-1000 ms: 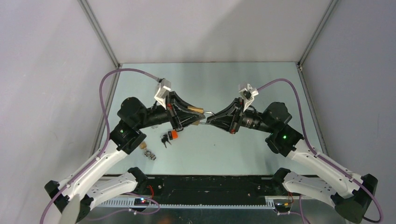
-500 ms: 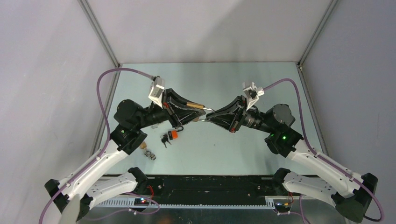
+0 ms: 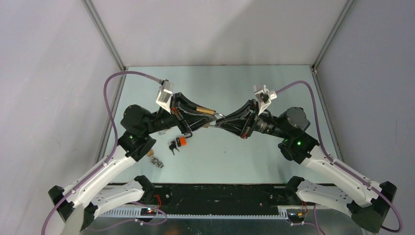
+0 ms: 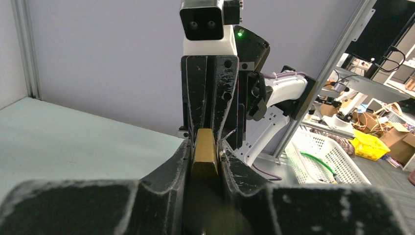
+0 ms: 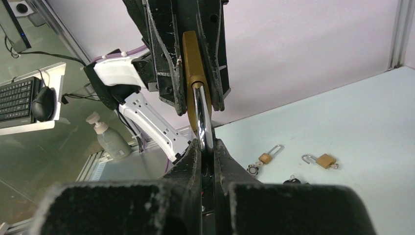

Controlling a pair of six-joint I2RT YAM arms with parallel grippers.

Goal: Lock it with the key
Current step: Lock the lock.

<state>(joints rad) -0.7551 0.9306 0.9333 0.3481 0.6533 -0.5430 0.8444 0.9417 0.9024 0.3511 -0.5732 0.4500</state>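
A brass padlock (image 3: 207, 112) is held in mid-air between both arms above the table's middle. My left gripper (image 3: 204, 119) is shut on its brass body, which shows between the jaws in the left wrist view (image 4: 204, 149). My right gripper (image 3: 221, 122) is shut on the padlock's steel shackle (image 5: 201, 115), just below the brass body (image 5: 191, 54). An orange padlock with black keys beside it lies on the table below the left gripper, held by neither gripper.
A small brass padlock (image 3: 156, 161) and another object (image 3: 149, 152) lie near the left arm. The right wrist view shows two small padlocks with open shackles on the table (image 5: 266, 157) (image 5: 324, 160). Grey walls enclose the table (image 3: 274, 88).
The left wrist has rolled and shifted slightly left and up with the padlock. The right gripper has followed, still on the shackle. Little has moved in the last half second.
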